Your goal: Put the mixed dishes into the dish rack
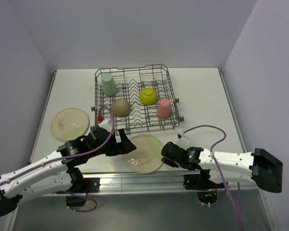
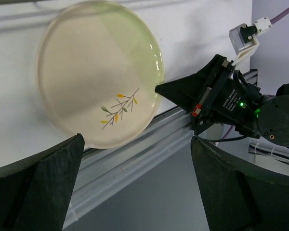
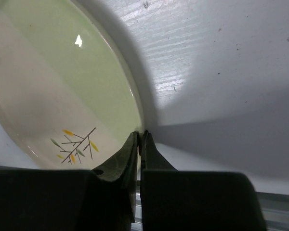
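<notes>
— Now, how is this lift done well?
— The sprig plate [image 1: 144, 153], at the lower middle of the overhead frame by the desk [image 1: 202, 96] edge, is best raised slowly and kept level before the dish rack [image 1: 169, 79] is approached.
— And the fingers?
— Its right-hand rim appears pinched by the clenched right fingers [image 3: 124, 161]. The left fingers [image 2: 38, 178] are spread wide just beside it.

No text can be read; white print on the right tool [image 2: 159, 89] is too blurred.
</notes>
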Motion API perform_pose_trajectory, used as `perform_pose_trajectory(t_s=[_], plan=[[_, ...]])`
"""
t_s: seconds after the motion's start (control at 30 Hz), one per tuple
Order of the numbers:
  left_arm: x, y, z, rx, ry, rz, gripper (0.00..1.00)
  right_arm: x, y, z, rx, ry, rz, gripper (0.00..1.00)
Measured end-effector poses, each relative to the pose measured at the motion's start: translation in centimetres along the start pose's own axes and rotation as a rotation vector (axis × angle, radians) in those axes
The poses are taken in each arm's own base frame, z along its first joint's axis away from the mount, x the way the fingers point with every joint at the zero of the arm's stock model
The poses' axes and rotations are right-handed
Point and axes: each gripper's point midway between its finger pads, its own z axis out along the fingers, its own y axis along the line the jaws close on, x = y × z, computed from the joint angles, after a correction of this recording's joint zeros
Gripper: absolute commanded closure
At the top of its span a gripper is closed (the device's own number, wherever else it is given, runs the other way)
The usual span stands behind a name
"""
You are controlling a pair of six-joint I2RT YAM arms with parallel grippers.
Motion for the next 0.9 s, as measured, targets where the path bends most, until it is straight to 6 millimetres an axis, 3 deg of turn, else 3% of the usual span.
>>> perform_pose_trajectory(t_s=[0.17,0.37,0.63,0.9], plan=[[1.2,0.4,-0.6,0.019,0.012,-0.042,0.03,0.5,0.4,-0.2,-0.013,-0.007,0.013,1.0],[3.7,1.4,-1.1,0.085,0.04,-0.155,0.13,0.4,1.5,-1.3,-0.054,-0.006,0.03,1.0],[7.6,3.8,0.6,0.096,0.124,-0.296,0.16,0.0,2.4,-2.6,-0.099,-0.002,0.054,1.0],[11.7,2.2,2.0,0.093,0.249,-0.301,0.16,0.3,2.7,-2.9,-0.101,0.022,0.079,1.0]])
